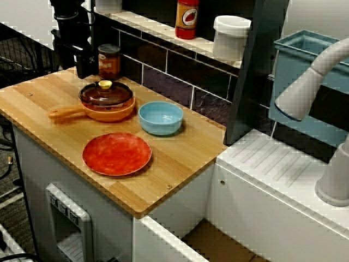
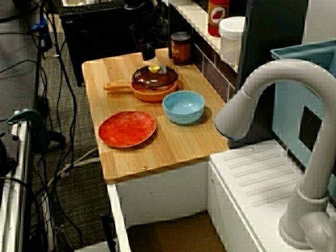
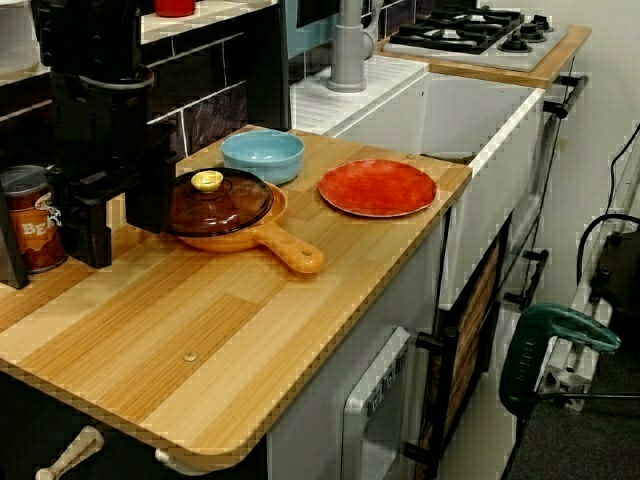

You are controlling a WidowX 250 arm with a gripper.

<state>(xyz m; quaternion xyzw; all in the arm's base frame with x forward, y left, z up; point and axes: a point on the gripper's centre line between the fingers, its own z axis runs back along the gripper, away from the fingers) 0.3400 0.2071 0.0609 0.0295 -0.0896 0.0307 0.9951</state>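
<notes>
Orange round frying pan [image 3: 245, 238], under a brown see-through glass lid [image 3: 220, 205] with a yellow knob [image 3: 207, 181], sits on the wooden worktop [image 3: 150, 330]. In the view toward the stove, the black gripper [image 3: 122, 225] stands at the pan's 9 o'clock, fingers spread and gripping nothing; whether it touches the lid is unclear. At the gripper's 9 o'clock, a brown jar [image 3: 30, 225] shows "BE", and the rest cannot be read. The red shelf bottle [image 1: 187, 18] has a blurred label.

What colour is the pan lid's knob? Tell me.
Yellow knob, clearest in the view from the side.
</notes>
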